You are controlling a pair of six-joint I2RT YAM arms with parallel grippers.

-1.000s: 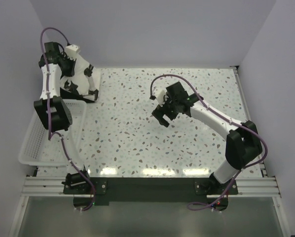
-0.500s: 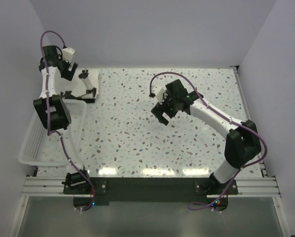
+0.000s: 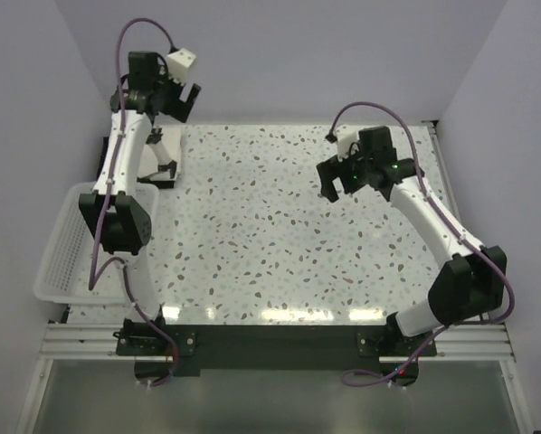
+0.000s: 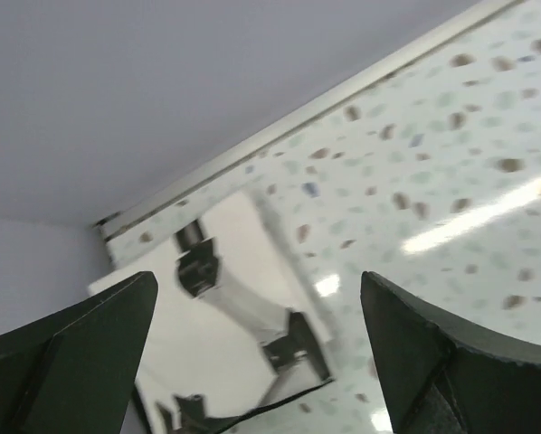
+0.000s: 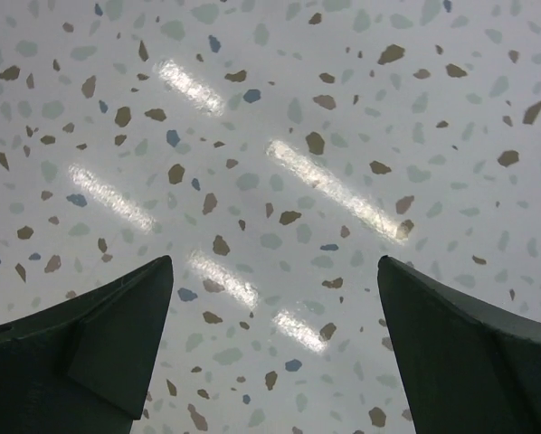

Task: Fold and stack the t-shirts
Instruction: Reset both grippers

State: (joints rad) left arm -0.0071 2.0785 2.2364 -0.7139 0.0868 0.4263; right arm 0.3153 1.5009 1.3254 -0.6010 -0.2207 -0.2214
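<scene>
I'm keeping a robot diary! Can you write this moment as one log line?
left claw: open, raised near folded white cloth | right claw: open, above table | basket: table's left edge

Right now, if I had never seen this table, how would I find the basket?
Start at the big speckled table and follow it to its left edge. The basket sits there, nearer the front than the folded white-and-black cloth in the far left corner. It is the only thing made of white see-through grid walls.
</scene>
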